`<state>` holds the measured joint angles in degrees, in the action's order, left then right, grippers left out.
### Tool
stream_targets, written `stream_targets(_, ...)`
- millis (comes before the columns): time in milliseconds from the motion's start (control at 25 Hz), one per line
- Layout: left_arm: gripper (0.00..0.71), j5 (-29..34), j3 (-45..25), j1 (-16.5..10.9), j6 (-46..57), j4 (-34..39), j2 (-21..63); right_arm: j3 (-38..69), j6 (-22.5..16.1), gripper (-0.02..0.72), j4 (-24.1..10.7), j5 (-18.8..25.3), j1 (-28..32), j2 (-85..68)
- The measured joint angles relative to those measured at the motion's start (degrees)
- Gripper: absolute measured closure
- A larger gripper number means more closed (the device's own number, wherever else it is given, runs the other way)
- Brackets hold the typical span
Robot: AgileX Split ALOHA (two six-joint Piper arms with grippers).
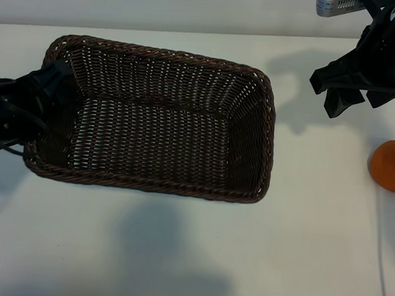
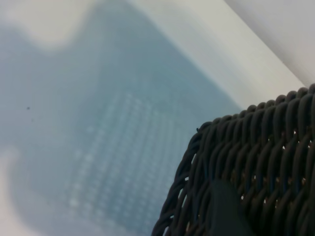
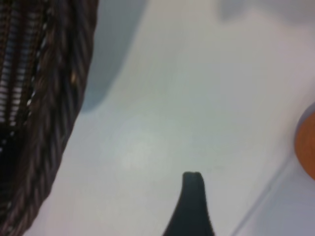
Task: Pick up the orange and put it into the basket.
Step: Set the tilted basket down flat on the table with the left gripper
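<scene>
Wicker basket (image 1: 158, 120), dark brown, nothing in it, mid-table (image 1: 174, 257). Orange (image 1: 394, 165) on table well right of basket, untouched. Right gripper (image 1: 358, 89) hangs above table between basket and orange, fingers spread wide, nothing held. Left gripper (image 1: 47, 83) at basket's left end, fingers part open at rim; it clamps the wicker. Step in hand: moving the basket with left gripper. Next, by my reckoning: right gripper shifts to basket's right end, closes on rim.
</scene>
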<state>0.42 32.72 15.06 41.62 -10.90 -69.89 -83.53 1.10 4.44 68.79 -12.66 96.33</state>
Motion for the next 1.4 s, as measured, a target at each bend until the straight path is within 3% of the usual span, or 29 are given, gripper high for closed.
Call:
stream_targets(200,0.302,-2.4,1.2,0.0,1.2,-0.2,-5.5,0.0,0.0,0.137,0.0,0.0,0.0,0.0)
stream_targets(600,0.302,-1.5,13.4,0.1,1.7,2.3,-15.5,0.0,0.0,0.153,0.0,0.0,0.0,0.0)
stream_targets(1000,0.302,-9.3,15.4,5.1,7.7,3.1,-24.5,0.0,0.0,0.153,-0.1,0.0,0.0,0.0)
stream_targets(1120,0.302,-12.1,15.4,5.9,13.1,6.9,-27.2,0.0,0.0,0.153,-0.1,0.0,0.0,0.0)
stream_targets(1400,0.302,-15.1,15.4,6.0,32.9,25.5,-32.1,0.0,0.0,0.154,-0.1,0.0,0.0,0.0)
